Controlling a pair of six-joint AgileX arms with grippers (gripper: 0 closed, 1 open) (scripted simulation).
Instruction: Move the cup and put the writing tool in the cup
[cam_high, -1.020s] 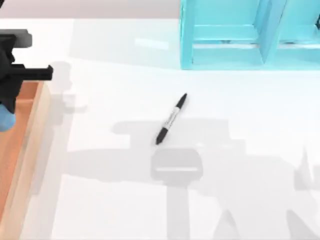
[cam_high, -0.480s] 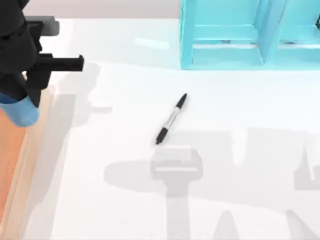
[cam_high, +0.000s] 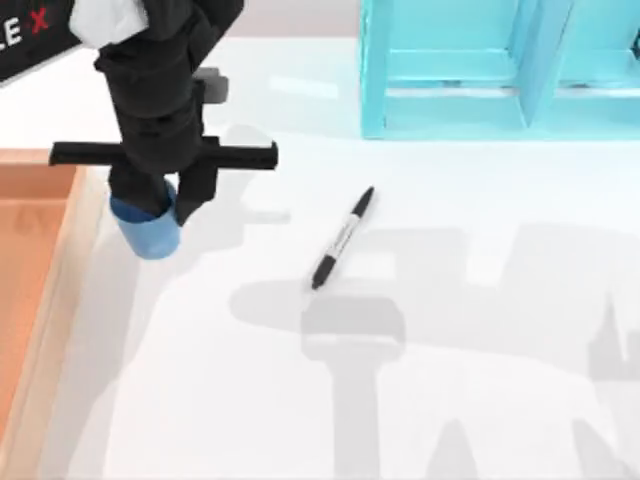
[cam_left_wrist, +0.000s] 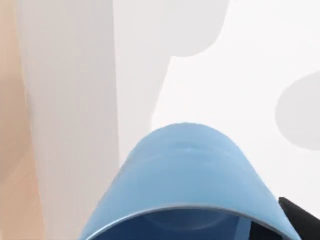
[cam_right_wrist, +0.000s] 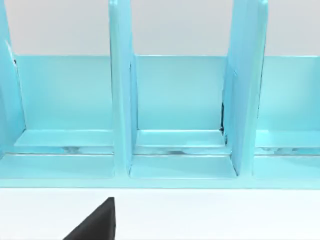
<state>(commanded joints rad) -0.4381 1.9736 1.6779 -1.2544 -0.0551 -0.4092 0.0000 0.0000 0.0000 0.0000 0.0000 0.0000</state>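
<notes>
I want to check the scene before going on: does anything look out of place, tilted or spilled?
Nothing stands out. The left gripper holds the cup near the wooden tray. The marker lies flat on the white table, apart from the cup, in front of the blue rack.

bright even light | soft grey arm shadows on white table (cam_high: 480, 400) | slight blur | no glare
</notes>
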